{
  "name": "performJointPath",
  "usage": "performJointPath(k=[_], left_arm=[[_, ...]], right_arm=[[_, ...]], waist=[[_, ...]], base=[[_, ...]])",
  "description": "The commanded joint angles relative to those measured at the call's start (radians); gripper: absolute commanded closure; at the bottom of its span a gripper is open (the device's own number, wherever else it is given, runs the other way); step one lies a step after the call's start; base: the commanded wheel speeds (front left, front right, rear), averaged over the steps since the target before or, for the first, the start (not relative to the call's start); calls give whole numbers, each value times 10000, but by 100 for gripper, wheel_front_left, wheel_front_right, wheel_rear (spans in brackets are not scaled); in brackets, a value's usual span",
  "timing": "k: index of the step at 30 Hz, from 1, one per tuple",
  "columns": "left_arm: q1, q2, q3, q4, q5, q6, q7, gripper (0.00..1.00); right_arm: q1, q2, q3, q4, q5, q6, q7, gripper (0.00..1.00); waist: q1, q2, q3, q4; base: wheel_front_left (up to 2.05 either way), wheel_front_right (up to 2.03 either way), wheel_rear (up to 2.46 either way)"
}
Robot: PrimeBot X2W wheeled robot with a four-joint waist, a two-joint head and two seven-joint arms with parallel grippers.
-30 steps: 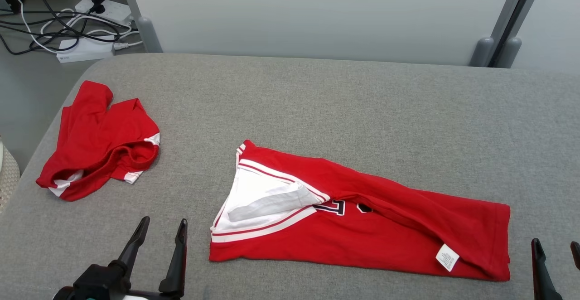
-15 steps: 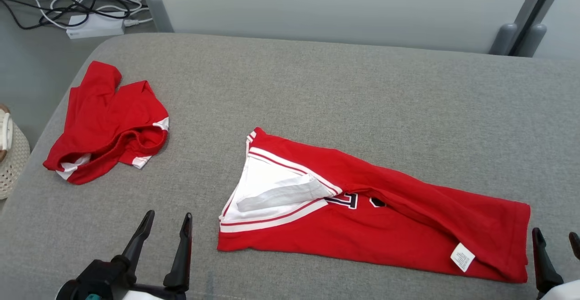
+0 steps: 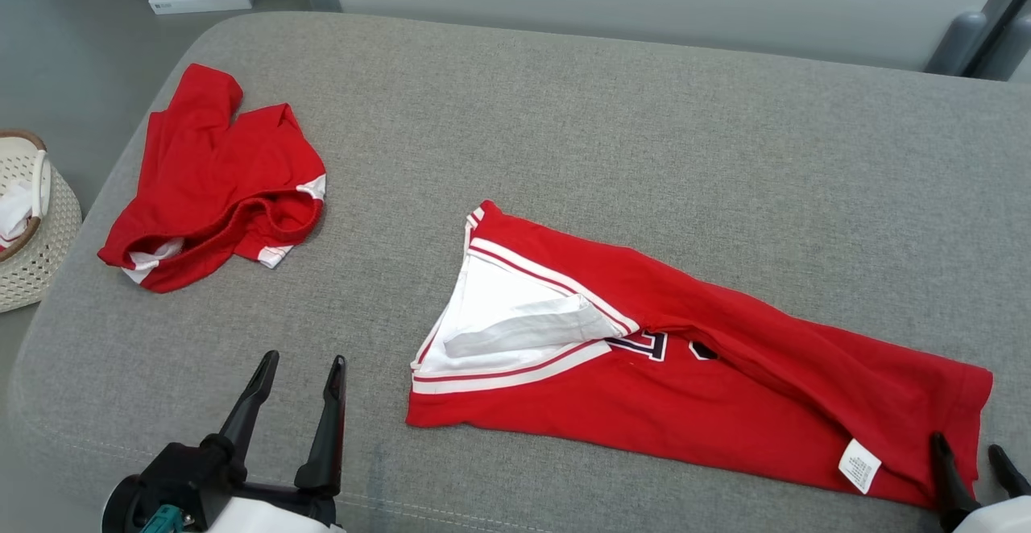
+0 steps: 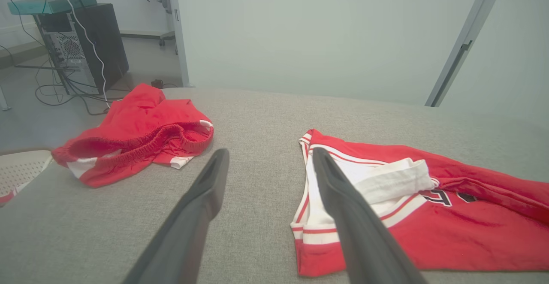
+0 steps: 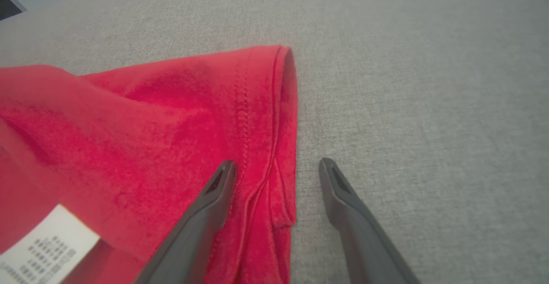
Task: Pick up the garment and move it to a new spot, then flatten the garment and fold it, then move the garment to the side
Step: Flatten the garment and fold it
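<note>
Moved in on the hem (image 5: 279, 116) of the shirt (image 3: 725, 412), right fingers (image 5: 206, 215) spread astride it, ready to pinch; left fingers (image 3: 326, 428) likewise spread, waiting near the collar (image 3: 515, 372).

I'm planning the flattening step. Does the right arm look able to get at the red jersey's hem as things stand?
Probably yes: the right claw is open at the hem of the red jersey, one finger over the cloth, the other over bare cushion, nothing covering it.

Head view down on grey cushion (image 3: 604, 114), left wrist low across it, right wrist close over shared shirt (image 3: 725, 404)
</note>
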State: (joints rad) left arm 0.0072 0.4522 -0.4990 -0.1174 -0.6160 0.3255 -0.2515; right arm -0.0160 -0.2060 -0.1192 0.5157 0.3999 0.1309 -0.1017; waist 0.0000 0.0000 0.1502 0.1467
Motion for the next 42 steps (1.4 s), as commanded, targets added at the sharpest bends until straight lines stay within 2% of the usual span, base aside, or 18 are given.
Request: performJointPath(k=[1, 6, 7, 9, 15, 25, 28, 32, 36, 42], left_arm=[[-559, 128, 441, -166, 70, -67, -102, 0], [-581, 32, 540, -99, 180, -233, -102, 0], [-584, 17, 561, -86, 203, -260, -102, 0], [-583, -31, 605, -44, 253, -333, -102, 0], [-500, -121, 709, 18, 314, -405, -102, 0], [-461, -276, 917, 20, 450, -518, -103, 0], [-462, -311, 953, 34, 489, -568, -103, 0], [-494, -327, 965, 47, 531, -622, -103, 0], [-531, -327, 968, 69, 563, -652, -103, 0], [-652, -315, 903, 55, 592, -710, -100, 0]], right_arm=[[-257, -281, 240, -12, 167, -2, -8, 0], [-507, -321, 638, 380, 747, -2, 195, 0], [-552, -322, 753, 453, 894, -2, 296, 11], [-665, -407, 1057, 568, 1225, -2, 413, 100], [-666, -653, 1103, 686, 1683, -2, 270, 100], [-527, -1603, -452, 782, 1962, -2, -225, 100], [-698, -1692, -617, 621, 1983, -2, -159, 100], [-936, -1443, -569, -5, 2480, -2, 1, 100], [-971, -758, -118, -1940, 3687, -2, 634, 100], [-758, 377, 1060, -5279, 4699, -2, 1988, 100]], waist=[[0, 0, 21, 12], [0, 0, 81, 47], [0, 0, 90, 51], [0, 0, 107, 59], [0, 0, 75, 0], [0, 0, 116, -264], [0, 0, 148, -366], [0, 0, 167, -440], [0, 0, 162, -554], [0, 0, 250, -694]], base=[[0, 0, 0], [0, 0, 0], [0, 0, 0], [0, 0, 0], [0, 0, 0], [0, 0, 0], [0, 0, 0], [0, 0, 0], [0, 0, 0], [0, 0, 0]])
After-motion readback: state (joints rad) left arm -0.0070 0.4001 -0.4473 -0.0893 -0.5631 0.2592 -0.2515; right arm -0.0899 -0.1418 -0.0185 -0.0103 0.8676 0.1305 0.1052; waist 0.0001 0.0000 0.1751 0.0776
